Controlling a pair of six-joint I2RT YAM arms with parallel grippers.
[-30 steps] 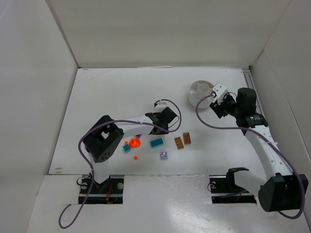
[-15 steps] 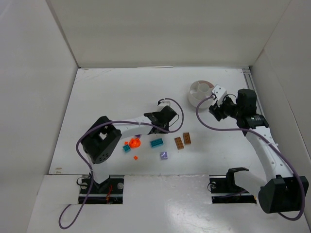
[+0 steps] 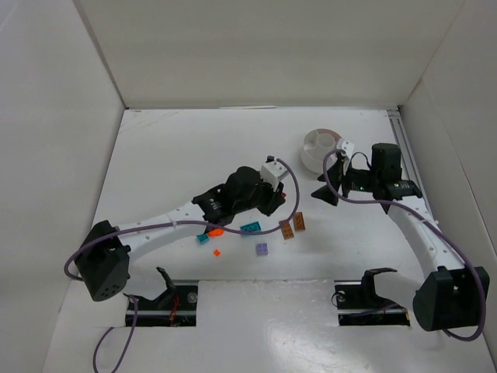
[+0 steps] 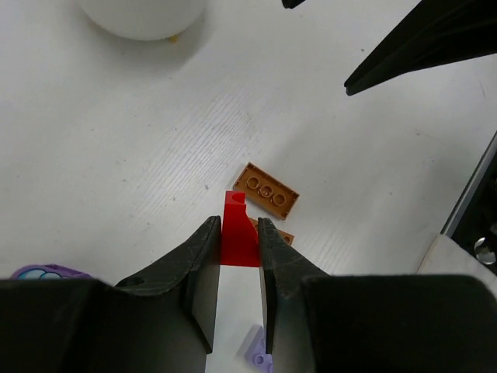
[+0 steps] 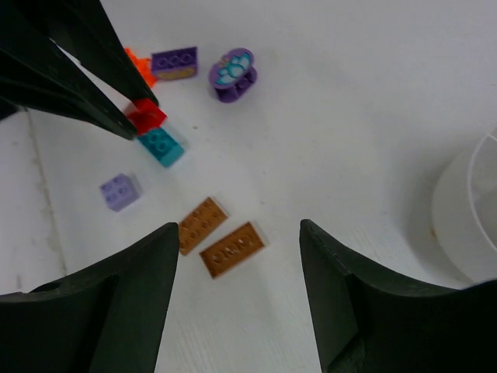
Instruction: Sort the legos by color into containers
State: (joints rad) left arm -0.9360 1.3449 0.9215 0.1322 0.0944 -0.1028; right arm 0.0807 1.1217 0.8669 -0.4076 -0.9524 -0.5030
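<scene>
The left end effector pinched a red lego above the bench. The right end effector stood spread near the white dish, whose contents could not be told. Only the right wrist view showed a dark purple brick.

White panel walls enclose a white table (matte, faintly scuffed) under even, soft light.

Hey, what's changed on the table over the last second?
The left pincer reached rightward and closed on a small red plastic brick. The right pincer swung away from the round white divided dish toward the bricks, opening wider. The brown flat plates, larger teal brick and lilac brick stayed put.
</scene>
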